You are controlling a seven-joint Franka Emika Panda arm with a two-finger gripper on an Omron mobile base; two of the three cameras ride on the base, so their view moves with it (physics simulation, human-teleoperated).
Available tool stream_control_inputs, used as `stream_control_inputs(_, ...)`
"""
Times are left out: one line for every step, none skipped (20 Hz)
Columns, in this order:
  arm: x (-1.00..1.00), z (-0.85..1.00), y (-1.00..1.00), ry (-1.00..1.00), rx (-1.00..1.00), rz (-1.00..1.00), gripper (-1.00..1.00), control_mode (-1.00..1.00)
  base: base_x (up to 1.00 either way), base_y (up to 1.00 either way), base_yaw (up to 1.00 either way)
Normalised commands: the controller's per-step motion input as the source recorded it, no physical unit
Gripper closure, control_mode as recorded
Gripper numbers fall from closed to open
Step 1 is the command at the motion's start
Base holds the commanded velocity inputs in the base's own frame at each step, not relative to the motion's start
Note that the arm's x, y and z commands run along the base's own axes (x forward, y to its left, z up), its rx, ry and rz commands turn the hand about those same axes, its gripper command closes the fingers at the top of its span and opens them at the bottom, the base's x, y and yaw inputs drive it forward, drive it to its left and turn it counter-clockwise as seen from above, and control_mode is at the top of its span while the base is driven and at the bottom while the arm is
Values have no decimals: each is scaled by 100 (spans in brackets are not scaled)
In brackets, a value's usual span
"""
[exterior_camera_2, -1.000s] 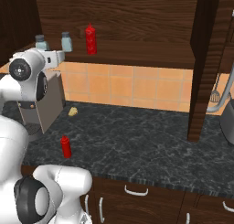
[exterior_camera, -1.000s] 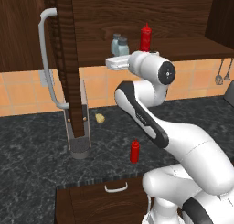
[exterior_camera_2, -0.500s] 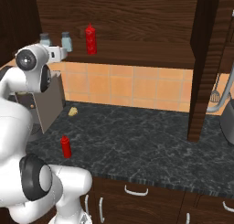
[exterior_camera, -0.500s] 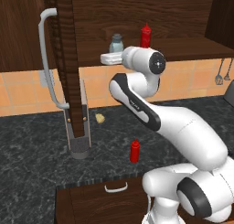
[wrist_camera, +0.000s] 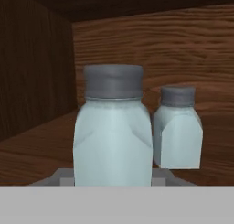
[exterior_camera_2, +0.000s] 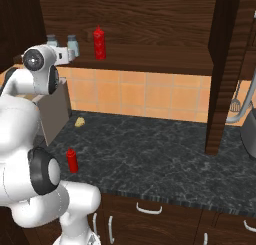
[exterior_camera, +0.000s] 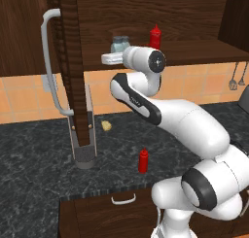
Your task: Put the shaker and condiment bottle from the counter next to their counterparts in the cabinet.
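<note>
Currently I see the gripper (exterior_camera: pixel 108 59) at the cabinet (exterior_camera: pixel 194 18) shelf. It holds the glass shaker (wrist_camera: pixel 113 129) with grey metal cap, its counterpart (wrist_camera: pixel 177 132) just beside. One slim red condiment bottle (exterior_camera: pixel 143 161) stands on the marbled surface (exterior_camera: pixel 39 174).

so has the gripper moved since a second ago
Yes. In the left base view the gripper has swung left along the shelf, away from the red bottle in the cabinet, toward the door.
</note>
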Motion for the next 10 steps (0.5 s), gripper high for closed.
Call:
stream_control_inputs(39,-19,12,1,0,0,100,-100,0,0,0)
stream_control_inputs(39,-24,15,0,0,0,100,-100,0,0,0)
stream_control_inputs(39,-29,14,0,0,0,100,-100,0,0,0)
stream_control_inputs(39,-31,14,0,0,0,100,-100,0,0,0)
stream_control_inputs(35,-31,13,0,0,0,100,-100,0,0,0)
stream_control_inputs(37,-22,12,0,0,0,100,-100,0,0,0)
stream_control_inputs(32,-11,6,0,0,0,100,-100,0,0,0)
stream_control_inputs(26,-11,9,0,0,0,100,-100,0,0,0)
stream_control_inputs(28,-9,9,0,0,0,100,-100,0,0,0)
stream_control_inputs(23,-9,6,0,0,0,100,-100,0,0,0)
